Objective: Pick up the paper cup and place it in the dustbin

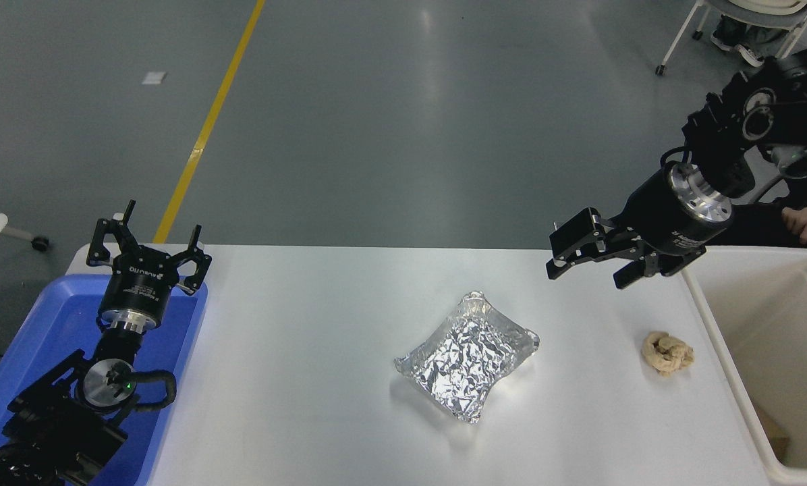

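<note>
Left arm: parked at the lower left over the blue tray [174, 337]; the left gripper [148, 251] points away from the camera with its fingers spread wide, nothing between them.
Foil tray: a crumpled foil tray [466, 356] lies flat near the middle of the white table [309, 378], well apart from both grippers.
Paper wad: 1 crumpled beige paper wad [667, 352] sits on the table near the dustbin's left wall, not touching it.
Dustbin: the dustbin [727, 358] stands at the table's right end; a brown scrap shows low inside it.
Paper cup: not visible anywhere in view.
Right gripper: the right gripper [596, 260] hangs in the air over the table's far right part, above and beyond the wad, fingers parted and holding nothing.
Far side: a person's hand [803, 221] shows beyond the dustbin at the right edge.
</note>
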